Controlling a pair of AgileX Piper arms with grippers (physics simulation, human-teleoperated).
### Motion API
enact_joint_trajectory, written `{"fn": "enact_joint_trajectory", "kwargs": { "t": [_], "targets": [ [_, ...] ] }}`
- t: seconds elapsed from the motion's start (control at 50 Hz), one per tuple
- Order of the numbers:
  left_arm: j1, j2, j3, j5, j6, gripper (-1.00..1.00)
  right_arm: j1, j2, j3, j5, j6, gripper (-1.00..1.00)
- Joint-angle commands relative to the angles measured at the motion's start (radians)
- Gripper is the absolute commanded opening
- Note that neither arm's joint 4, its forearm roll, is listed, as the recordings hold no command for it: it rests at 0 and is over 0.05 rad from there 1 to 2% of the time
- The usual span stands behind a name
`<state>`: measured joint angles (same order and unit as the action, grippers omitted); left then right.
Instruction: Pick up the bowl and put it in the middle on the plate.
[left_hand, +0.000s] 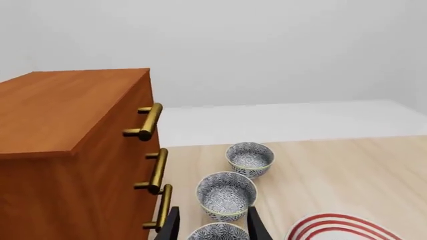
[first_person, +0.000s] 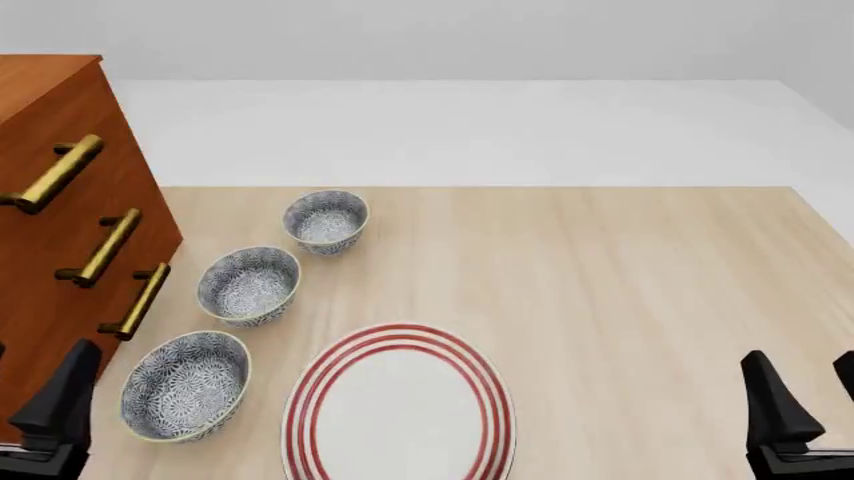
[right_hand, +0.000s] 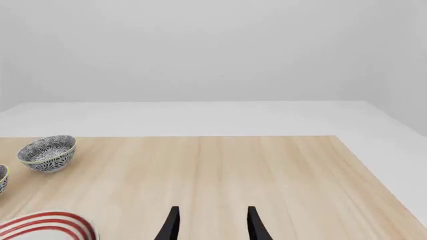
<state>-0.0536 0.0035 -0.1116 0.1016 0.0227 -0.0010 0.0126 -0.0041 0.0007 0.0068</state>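
1. Left claw (left_hand: 213, 225) open, holding nothing, hovering left of the nearest bowl (first_person: 184, 385), which sits on the desk (first_person: 627, 290) just left of the plate (first_person: 398, 405).
2. Right claw (right_hand: 211, 225) also open and empty, well apart.
3. Risk: three look-alike bowls in a row (easy mix-up); the wooden drawer cabinet (first_person: 54, 200) with brass handles crowds the left arm.
4. Bowl is glossy, deep and round, so it could slip from the pinch.

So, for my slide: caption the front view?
Three patterned bowls lined beside a wooden cabinet, red-ringed plate nearby.
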Motion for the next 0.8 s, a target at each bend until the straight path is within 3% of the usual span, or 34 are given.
{"fn": "enact_joint_trajectory", "kwargs": {
  "t": [0.02,0.2,0.24,0.3,0.36,0.42,0.5,0.56,0.58,0.62,0.7,0.76,0.8],
  "targets": [
    [0.038,0.0,-0.059,0.135,-0.043,1.0,0.0,-0.002,-0.001,0.004,0.001,1.0],
    [-0.059,0.014,-0.158,0.222,0.018,1.0,0.0,0.003,0.0,-0.002,0.001,1.0],
    [-0.089,0.037,-0.186,0.235,0.048,1.0,0.0,0.003,0.0,-0.003,0.0,1.0],
    [-0.14,0.115,-0.218,0.226,-0.001,1.0,0.0,0.001,-0.001,-0.001,-0.001,1.0],
    [-0.167,0.168,-0.248,0.222,0.045,1.0,0.0,0.001,0.0,-0.002,-0.001,1.0],
    [-0.174,0.194,-0.27,0.231,0.029,1.0,0.0,-0.002,0.0,0.001,-0.001,1.0],
    [-0.162,0.261,-0.288,0.231,0.065,1.0,0.0,-0.006,-0.001,0.002,-0.004,1.0],
    [-0.138,0.276,-0.284,0.222,0.118,1.0,0.0,-0.006,0.0,0.001,-0.005,1.0],
    [-0.127,0.305,-0.265,0.202,0.215,1.0,0.0,-0.006,0.0,0.001,-0.005,1.0],
    [-0.144,0.339,-0.285,0.206,0.153,1.0,0.0,-0.006,-0.001,0.004,-0.004,1.0],
    [-0.19,0.416,-0.316,0.208,0.151,1.0,0.0,-0.007,-0.001,0.003,-0.005,1.0],
    [-0.167,0.457,-0.351,0.228,0.014,1.0,0.0,-0.007,-0.002,0.003,-0.005,1.0],
    [-0.18,0.477,-0.362,0.226,0.042,1.0,0.0,-0.006,-0.001,0.002,-0.004,1.0]
  ]
}}
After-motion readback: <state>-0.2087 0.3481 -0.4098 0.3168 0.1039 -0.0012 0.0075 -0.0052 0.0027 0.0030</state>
